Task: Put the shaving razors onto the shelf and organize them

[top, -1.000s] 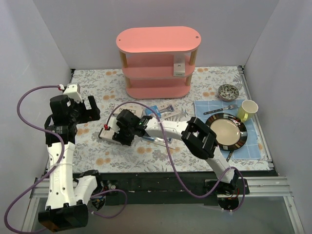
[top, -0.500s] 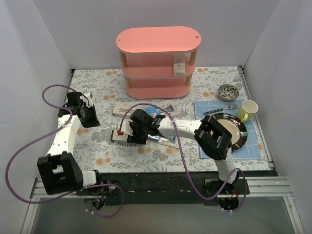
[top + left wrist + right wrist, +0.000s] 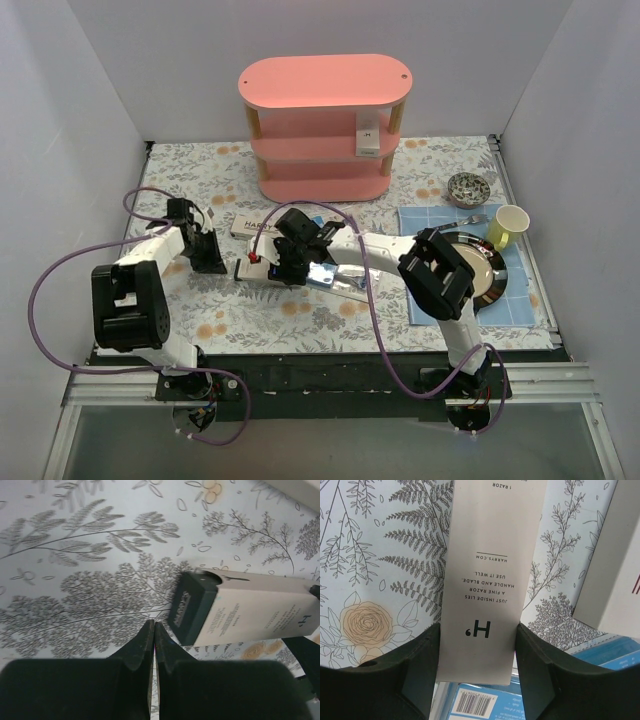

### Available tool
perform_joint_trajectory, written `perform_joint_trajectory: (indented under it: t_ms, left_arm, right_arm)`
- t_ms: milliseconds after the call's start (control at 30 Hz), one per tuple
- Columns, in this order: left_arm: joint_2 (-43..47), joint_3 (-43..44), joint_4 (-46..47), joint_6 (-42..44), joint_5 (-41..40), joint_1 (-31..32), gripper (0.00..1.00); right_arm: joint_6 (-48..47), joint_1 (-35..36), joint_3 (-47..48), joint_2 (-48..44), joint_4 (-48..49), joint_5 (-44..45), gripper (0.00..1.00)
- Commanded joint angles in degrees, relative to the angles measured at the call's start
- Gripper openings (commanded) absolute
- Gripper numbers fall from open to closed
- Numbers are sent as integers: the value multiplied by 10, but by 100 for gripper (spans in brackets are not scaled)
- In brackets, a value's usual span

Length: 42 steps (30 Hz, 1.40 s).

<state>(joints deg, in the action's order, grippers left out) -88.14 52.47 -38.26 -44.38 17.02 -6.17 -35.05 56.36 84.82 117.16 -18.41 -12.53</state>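
Observation:
My right gripper [image 3: 279, 262] [image 3: 477, 630] is shut on a long white razor box [image 3: 248, 268] [image 3: 485, 580], one finger on each long side. It holds the box low over the flowered table, its near end above a blue blister pack [image 3: 328, 276] [image 3: 485, 705]. A second white box [image 3: 252, 226] [image 3: 615, 575] lies just behind. Another box [image 3: 368, 135] stands on the middle tier of the pink shelf [image 3: 300, 85]. My left gripper [image 3: 212, 258] [image 3: 154, 630] is shut and empty, low over the table, just left of the held box's dark end [image 3: 192, 607].
Right of the razors lies a blue cloth [image 3: 418, 222] with a dark-rimmed plate [image 3: 470, 270], a fork [image 3: 452, 226] and a yellow cup [image 3: 510, 226]. A small patterned bowl [image 3: 467, 187] sits behind them. White walls close in both sides.
My left arm has swung down from a raised pose to the table beside the box, and its gripper has shut. The right gripper has carried its box a little right and back.

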Motion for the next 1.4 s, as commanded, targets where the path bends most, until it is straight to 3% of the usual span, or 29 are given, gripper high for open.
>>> perform_joint_trajectory:
  t_ms: [0,233,433,533,900,1067,1100,1167,1200,1367]
  left_arm:
    - [-9,-16,48,-17,28,39,0]
    - [-37,-1,52,-24,48,72,0]
    - [-6,-9,64,-24,82,72,0]
    - [-12,-5,67,-38,89,86,0]
    - [-5,-12,68,-34,78,91,0]
    - [20,17,8,-14,18,89,1]
    - [26,32,-17,-6,4,88,19]
    - [46,44,-37,13,-4,85,35]
    - [53,51,-50,33,-9,85,49]
    - [84,64,-58,95,-23,85,72]
  right_arm:
    - [-6,2,35,25,-28,-28,52]
    - [-2,-1,87,60,-44,-28,53]
    - [2,-6,114,75,-57,-31,54]
    - [11,-8,137,86,-70,-42,62]
    - [20,-16,122,83,-70,-57,64]
    - [5,-17,113,64,-69,-39,67]
    - [-4,-18,107,58,-67,-36,71]
    - [-20,-18,89,46,-61,-36,73]
    - [-33,-18,85,44,-55,-36,73]
    - [-68,-20,90,60,-79,-61,67]
